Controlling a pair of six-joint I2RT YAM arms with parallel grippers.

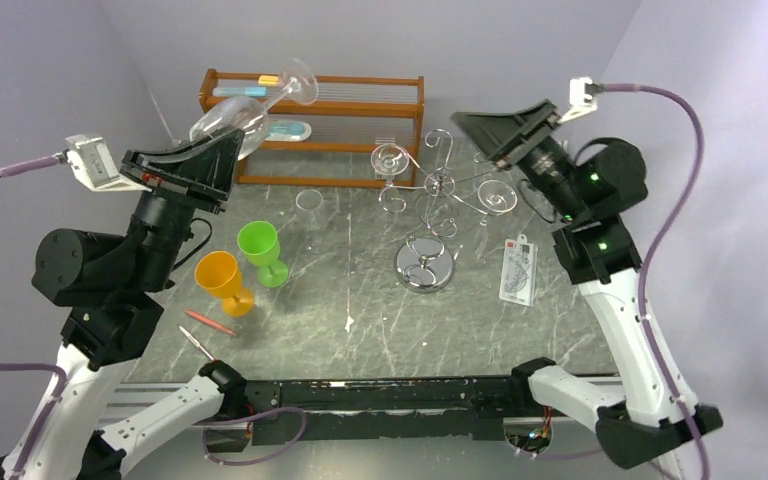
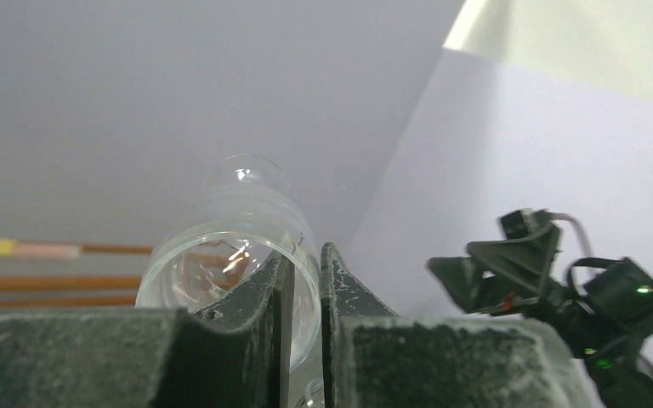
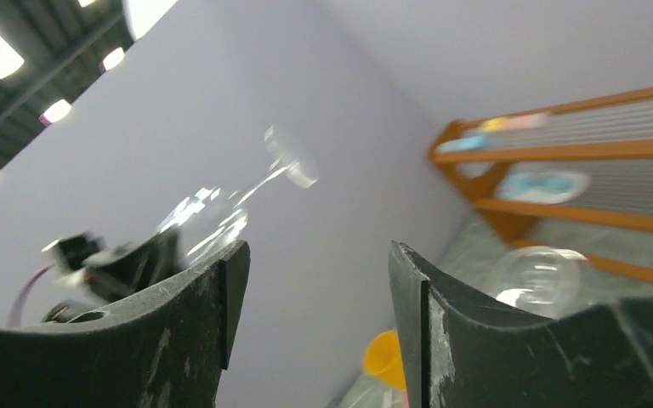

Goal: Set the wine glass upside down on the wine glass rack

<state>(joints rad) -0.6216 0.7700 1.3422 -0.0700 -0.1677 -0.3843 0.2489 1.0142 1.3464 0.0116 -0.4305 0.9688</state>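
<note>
Left claw (image 1: 222, 148) raised above the left side of the surface (image 1: 360, 310), pinching the wine glass (image 1: 232, 122) by the bowl. The glass is tilted in the air, with the bowl low by the claw and the stem and foot pointing up and back toward the wooden shelf (image 1: 360, 108). It is well apart from the rack and not touching it.

Left wrist view: claw (image 2: 306, 285) fingers (image 2: 265, 327) pressed nearly together on the wall of the bowl (image 2: 229, 246), clear rim right at the tips.

Right claw (image 1: 482, 135) spread wide and holding nothing. It hovers at the back right, above and just right of the wine glass rack (image 1: 426, 266). Right wrist view: claw (image 3: 319, 263) with both fingers (image 3: 183, 331) well apart and mostly wall between them. The held glass (image 3: 238, 208) is blurred beyond them.

The rack stands on the surface right of centre, round shiny base down, post up, curled arms spread out. Another clear glass (image 1: 391, 160) is at a left arm of the rack; I can't tell how it hangs.

Also on the surface:
- A green cup (image 1: 260, 250) and an orange cup (image 1: 223, 280), upright at left, just beside each other.
- A thin red stick and a whitish pen near the left arm's base.
- A flat white pack (image 1: 518, 270) right of the rack base.
</note>
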